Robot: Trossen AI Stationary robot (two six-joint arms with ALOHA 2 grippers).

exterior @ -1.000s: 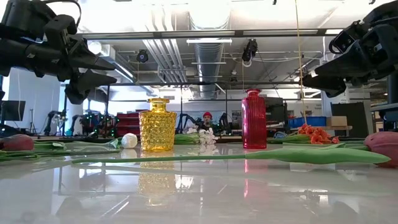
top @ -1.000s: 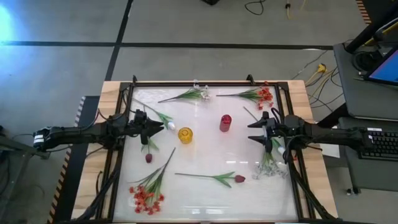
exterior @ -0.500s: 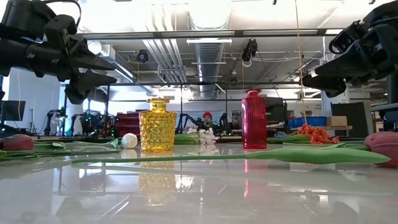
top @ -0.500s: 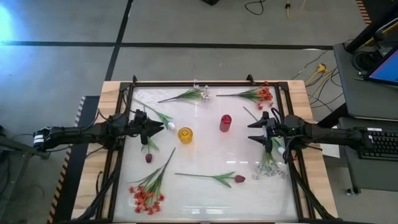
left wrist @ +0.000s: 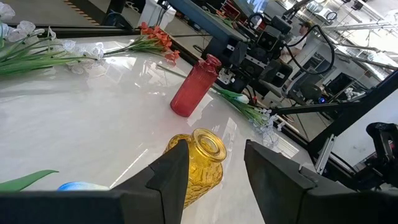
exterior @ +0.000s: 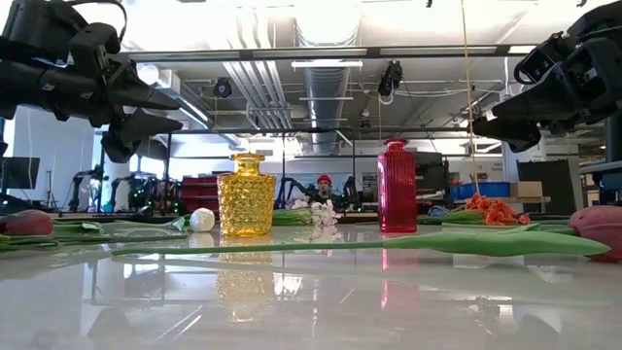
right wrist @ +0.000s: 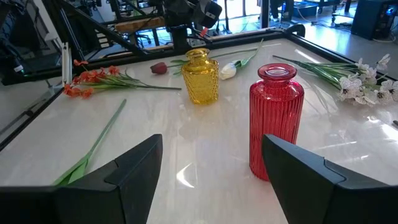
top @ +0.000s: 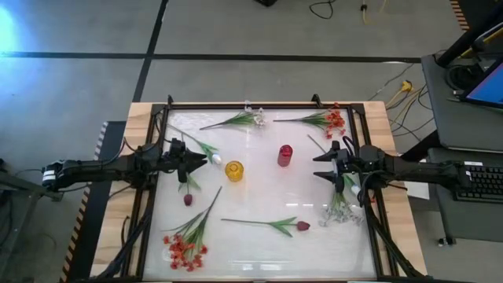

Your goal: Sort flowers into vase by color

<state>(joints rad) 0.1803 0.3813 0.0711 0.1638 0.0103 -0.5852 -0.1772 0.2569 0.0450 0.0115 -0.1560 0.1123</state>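
Observation:
A yellow vase and a red vase stand upright mid-table. Flowers lie flat around them: a white spray and a red-orange spray at the far edge, a white tulip bud and a dark red tulip at left, a red-orange spray near left, a dark red tulip at the near edge, and a white spray at right. My left gripper hovers open left of the yellow vase. My right gripper hovers open right of the red vase. Both are empty.
A black frame borders the white tabletop on a wooden base. A dark red tulip lies between the vases and the near edge. In the low view the two vases stand apart with room between them.

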